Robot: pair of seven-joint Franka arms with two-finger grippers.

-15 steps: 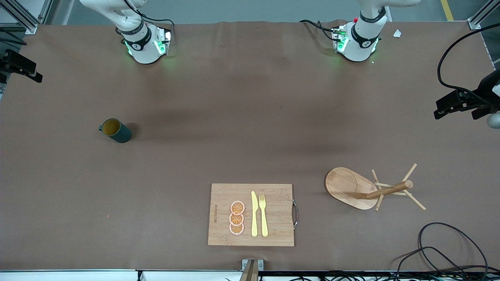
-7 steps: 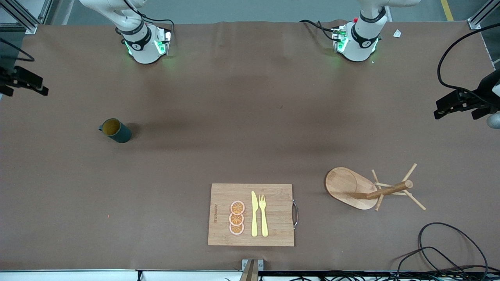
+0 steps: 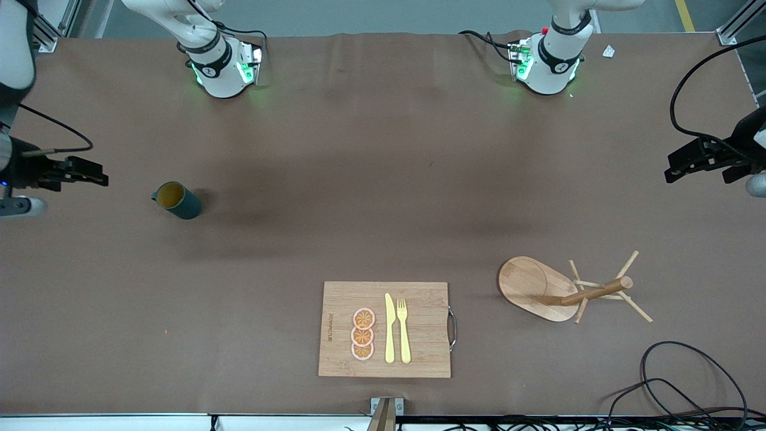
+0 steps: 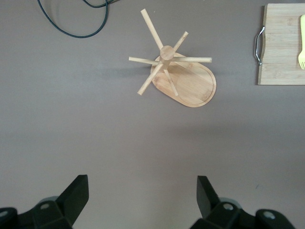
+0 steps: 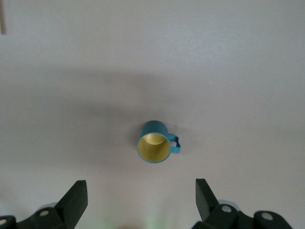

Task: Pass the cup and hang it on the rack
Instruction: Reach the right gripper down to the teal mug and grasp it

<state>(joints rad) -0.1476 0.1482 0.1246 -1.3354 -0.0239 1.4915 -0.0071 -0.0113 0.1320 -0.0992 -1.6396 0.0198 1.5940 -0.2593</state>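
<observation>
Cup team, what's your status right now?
Right gripper open, empty, moving down toward the cup. Left gripper open, waiting. Cup upright on table; rack bare. Nothing blocking.

A broad table (image 3: 371,197) under a matte brown cover fills the scene, softly shadowed, with grey floor along its upper edge and aluminium frame posts (image 3: 733,24) at the corners.

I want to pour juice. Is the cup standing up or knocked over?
Standing up. The cup sits on the table with its round yellowish mouth facing upward, and nothing shows inside it.
</observation>
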